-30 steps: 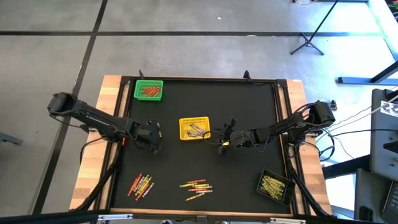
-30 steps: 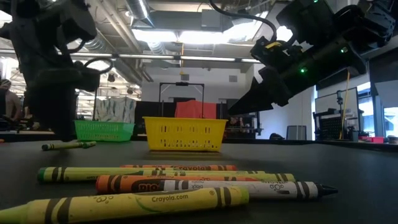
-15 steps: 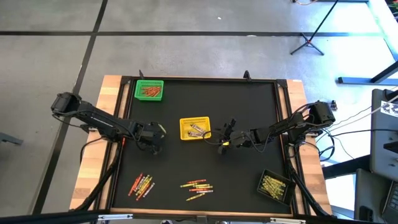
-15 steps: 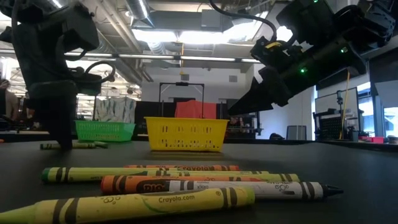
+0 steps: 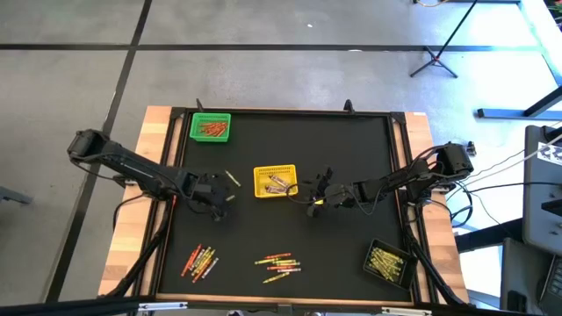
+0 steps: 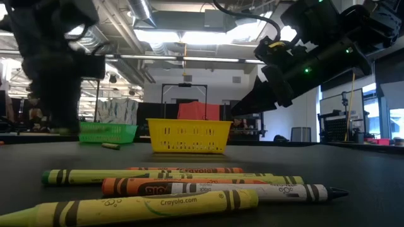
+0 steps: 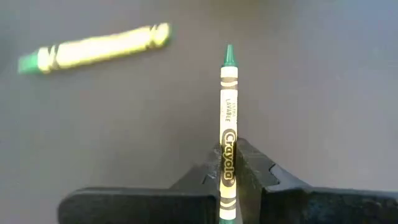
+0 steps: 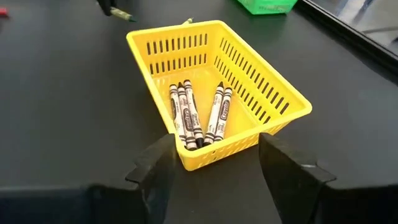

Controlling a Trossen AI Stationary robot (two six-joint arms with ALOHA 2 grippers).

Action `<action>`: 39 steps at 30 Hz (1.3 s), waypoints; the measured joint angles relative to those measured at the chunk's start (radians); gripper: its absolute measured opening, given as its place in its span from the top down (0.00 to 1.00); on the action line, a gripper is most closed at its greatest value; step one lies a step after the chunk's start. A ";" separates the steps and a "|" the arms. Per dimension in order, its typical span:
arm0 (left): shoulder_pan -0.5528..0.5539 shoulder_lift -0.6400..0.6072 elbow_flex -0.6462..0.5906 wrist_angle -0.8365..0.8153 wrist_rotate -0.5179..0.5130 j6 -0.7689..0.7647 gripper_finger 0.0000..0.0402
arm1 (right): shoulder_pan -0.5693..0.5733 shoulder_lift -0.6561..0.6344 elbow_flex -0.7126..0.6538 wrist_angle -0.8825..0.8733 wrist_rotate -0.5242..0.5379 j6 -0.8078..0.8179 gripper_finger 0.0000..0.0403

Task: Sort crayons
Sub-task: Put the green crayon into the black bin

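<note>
My left gripper [image 5: 212,195] is left of the yellow basket [image 5: 275,181] and is shut on a green crayon [image 7: 228,93]. A yellow-green crayon [image 5: 231,179] lies loose on the black mat beside it and also shows in the left wrist view [image 7: 93,48]. My right gripper [image 5: 314,195] is open and empty just right of the yellow basket [image 8: 273,87]. White-wrapped crayons [image 8: 199,115] lie in that basket. Two loose piles of crayons [image 5: 199,260] [image 5: 277,263] lie near the table's front edge. My left gripper pinches the green crayon's wrapped rear half [image 7: 227,163] between its two fingers. The crayon lies along the fingers. Its pointed green tip [image 7: 229,55] sticks out well past the fingertips.
A green basket [image 5: 211,127] with red and orange crayons stands at the far left. A black basket [image 5: 386,261] with yellow crayons stands at the near right. A raised frame [image 5: 395,175] borders the mat.
My left gripper has drawn a little toward the table's left edge with the green crayon in its fingers. The yellow-green crayon that lay by its fingertips now shows apart from it on the mat.
</note>
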 joint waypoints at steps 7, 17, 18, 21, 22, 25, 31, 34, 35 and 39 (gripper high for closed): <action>-0.043 -0.031 0.012 0.224 -0.020 0.232 0.98 | 0.001 -0.029 0.000 -0.025 0.027 -0.004 0.37; -0.046 -0.023 -0.026 0.698 -0.031 0.561 0.98 | 0.066 -0.141 0.000 0.002 -0.090 -0.100 0.41; -0.043 -0.015 -0.035 0.752 -0.032 0.591 0.98 | 0.071 -0.140 0.000 0.023 -0.109 -0.116 0.41; -0.040 0.014 -0.048 0.879 -0.036 0.662 0.98 | 0.075 -0.133 0.001 0.090 -0.144 -0.142 0.41; -0.036 0.029 -0.048 0.916 -0.035 0.685 0.98 | 0.074 -0.132 0.001 0.100 -0.152 -0.148 0.41; -0.026 0.081 -0.048 1.006 -0.034 0.743 0.98 | 0.072 -0.127 0.001 0.151 -0.168 -0.159 0.41; 0.017 0.220 -0.049 1.233 -0.005 0.817 0.98 | 0.072 -0.087 0.001 0.289 -0.197 -0.229 0.41; 0.049 0.292 -0.049 1.338 0.017 0.864 0.98 | 0.072 -0.058 0.001 0.352 -0.209 -0.257 0.41; 0.063 0.315 -0.049 1.367 0.031 0.871 0.98 | 0.072 -0.051 0.001 0.362 -0.210 -0.257 0.41; 0.112 0.397 -0.049 1.496 0.134 0.874 0.98 | 0.072 -0.034 0.000 0.362 -0.198 -0.255 0.41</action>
